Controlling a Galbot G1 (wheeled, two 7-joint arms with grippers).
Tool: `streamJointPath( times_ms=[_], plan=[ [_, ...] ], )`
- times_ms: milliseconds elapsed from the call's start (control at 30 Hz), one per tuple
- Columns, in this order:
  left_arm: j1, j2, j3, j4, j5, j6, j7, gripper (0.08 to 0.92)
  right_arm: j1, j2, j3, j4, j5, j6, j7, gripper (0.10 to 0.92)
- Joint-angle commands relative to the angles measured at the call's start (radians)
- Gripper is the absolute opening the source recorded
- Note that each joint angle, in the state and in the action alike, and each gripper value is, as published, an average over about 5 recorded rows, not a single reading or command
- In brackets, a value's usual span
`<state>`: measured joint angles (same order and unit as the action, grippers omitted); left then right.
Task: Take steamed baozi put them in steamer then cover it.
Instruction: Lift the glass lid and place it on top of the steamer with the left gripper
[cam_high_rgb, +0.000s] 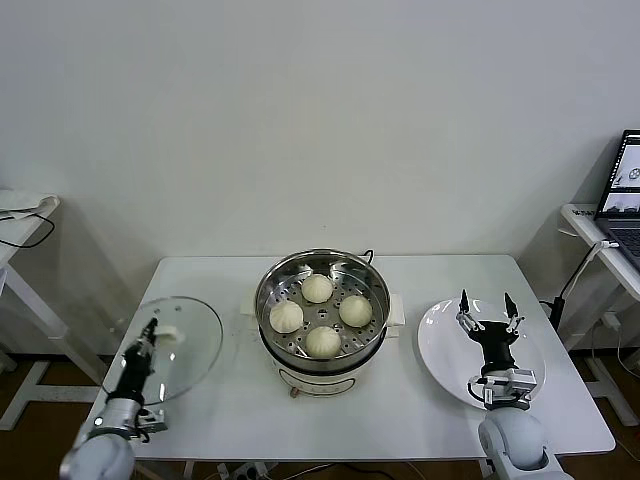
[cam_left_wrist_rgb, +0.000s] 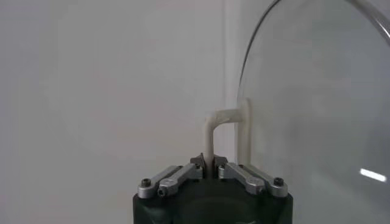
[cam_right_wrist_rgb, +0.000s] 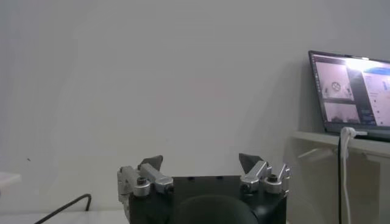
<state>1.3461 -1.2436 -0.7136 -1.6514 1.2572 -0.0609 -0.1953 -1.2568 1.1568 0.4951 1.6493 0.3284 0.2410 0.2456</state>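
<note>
Worktop (cam_high_rgb: 230, 420) space is filled by three big round things in a row. The steamer (cam_high_rgb: 322, 262) is set in the middle on its white base, close enough for both arms to reach it. A white plate (cam_high_rgb: 435, 345) is seen on the robot's right side, with nothing on it, most likely because all the buns have been taken off it.

The cover (cam_high_rgb: 195, 335) is found on the robot's left, well apart from the steamer. It is about level above the table, because it is held by its cream handle (cam_left_wrist_rgb: 228, 131). The glass is kept to one side this way, so the pot is not hidden and the buns are not bumped.

Four steamed baozi (cam_high_rgb: 317, 288) are seen inside the steamer, sitting on the tray with holes. They are placed near each other but not squashed, so steam can get around each one. The loading part looks done, and only the covering looks left to do.

The left gripper (cam_left_wrist_rgb: 208, 163) is closed tight on the thin bar of the handle, and its fingers are pressed on it from both sides. The right gripper (cam_high_rgb: 487, 310) is held above the plate with its fingers spread wide and nothing between them, as if it is just waiting.
</note>
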Motion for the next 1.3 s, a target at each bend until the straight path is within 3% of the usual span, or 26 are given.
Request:
streamJointPath(
  times_ms=[33,300,500,667,900,1300],
  plan=[
    [0.042,0.072,-0.063,-0.418,-0.06,0.09,0.088,0.194,-0.002,0.003,-0.001,0.004,-0.006,0.002,-0.001,0.823],
    [-0.008,0.106,0.235,-0.646,-0.06,0.283,0.181,0.194,0.002,0.007,0.006,0.002,-0.002,0.001,0.002,0.823],
    [-0.134,0.078,0.547,-0.678,-0.032,0.462,0.288,0.194,0.004,0.013,0.011,-0.005,-0.002,-0.002,0.005,0.823],
    [-0.255,0.042,0.749,-0.63,0.01,0.566,0.404,0.194,0.012,0.023,0.017,-0.023,-0.003,-0.001,0.007,0.823],
    [-0.422,-0.042,0.905,-0.518,0.104,0.69,0.537,0.194,0.015,0.029,0.033,-0.045,-0.002,0.003,0.005,0.823],
    [-0.494,-0.109,0.962,-0.331,0.166,0.72,0.558,0.194,0.022,0.045,0.044,-0.056,-0.006,0.004,0.004,0.823]
  ],
)
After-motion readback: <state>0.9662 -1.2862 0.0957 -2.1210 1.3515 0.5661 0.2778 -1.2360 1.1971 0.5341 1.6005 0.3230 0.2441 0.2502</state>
